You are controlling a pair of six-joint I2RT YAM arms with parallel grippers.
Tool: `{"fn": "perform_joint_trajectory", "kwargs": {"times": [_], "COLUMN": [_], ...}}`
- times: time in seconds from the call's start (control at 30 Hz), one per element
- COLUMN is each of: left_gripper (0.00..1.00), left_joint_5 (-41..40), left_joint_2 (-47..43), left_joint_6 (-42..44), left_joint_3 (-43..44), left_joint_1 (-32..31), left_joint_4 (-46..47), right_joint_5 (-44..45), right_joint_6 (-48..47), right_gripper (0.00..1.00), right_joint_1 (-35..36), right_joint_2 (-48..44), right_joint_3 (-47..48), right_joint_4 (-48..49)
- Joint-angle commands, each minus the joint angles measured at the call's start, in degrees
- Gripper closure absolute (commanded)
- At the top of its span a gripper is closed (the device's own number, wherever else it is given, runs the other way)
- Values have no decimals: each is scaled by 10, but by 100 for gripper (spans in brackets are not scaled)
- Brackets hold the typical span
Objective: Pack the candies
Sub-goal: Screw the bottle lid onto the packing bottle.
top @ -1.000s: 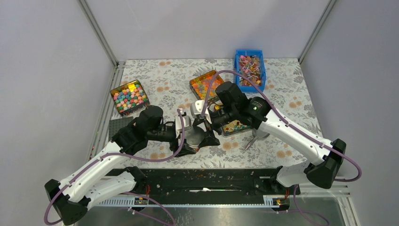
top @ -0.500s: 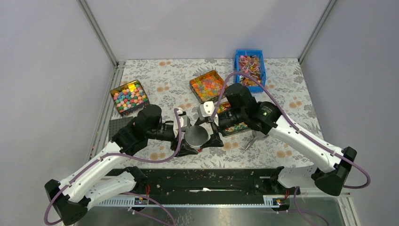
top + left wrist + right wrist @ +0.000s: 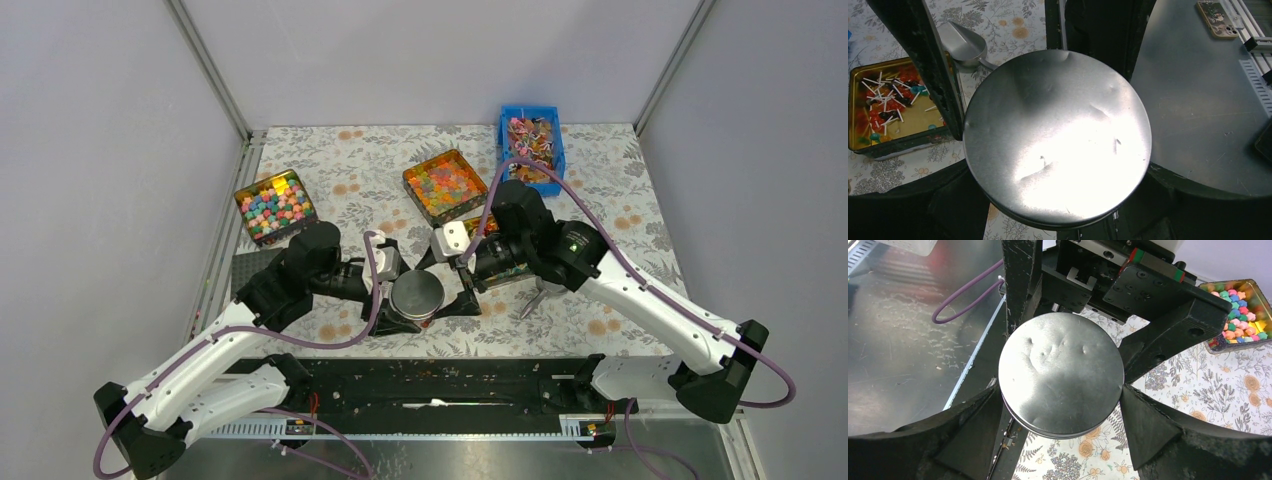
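Centrally, a little toward 6 o'clock held above the counter (image 3: pixel 620 200): round tin (image 3: pixel 417 293), its dented lid on. Left pincer (image 3: pixel 402 296) reaches in from 9 o'clock with jaws set wide, clamped on the tin's sides. Right pincer (image 3: pixel 440 288) reaches in from 3 o'clock with jaws also wide, straddling the same tin. They press on it.

Candies (image 3: pixel 530 142) are heaped in a blue bin (image 3: pixel 503 145) at 1 o'clock, by the far edge. More of them lie in a gold tray (image 3: pixel 923 122) under the right arm, at the tin's 3 o'clock. Scoop (image 3: pixel 965 44) lies just beside that tray. Orange sweets (image 3: pixel 445 187) sit at 12 o'clock and multicoloured sweets (image 3: pixel 276 207) at 10 o'clock, each lot in its own tray.
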Motion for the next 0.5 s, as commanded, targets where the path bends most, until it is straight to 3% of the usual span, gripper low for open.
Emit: {"fn": "perform_joint_trajectory", "kwargs": {"times": [0.0,0.2,0.47], "left_gripper": [44,44,45], "left_joint_5": [28,-16,-40], "left_joint_2": [-17,-11,-7], "left_joint_6": [-6,51,111], "left_joint_3": [65,77,88], "left_joint_1": [-2,-2,-2], "left_joint_4": [130,51,-34], "right_joint_5": [18,41,88], "right_joint_6": [-19,-3,35], "right_gripper": [33,3,1], "right_joint_1": [6,7,6], "right_joint_2": [8,-13,-32], "right_joint_3": [-22,-16,8], "right_joint_4": [-34,-33,-33]}}
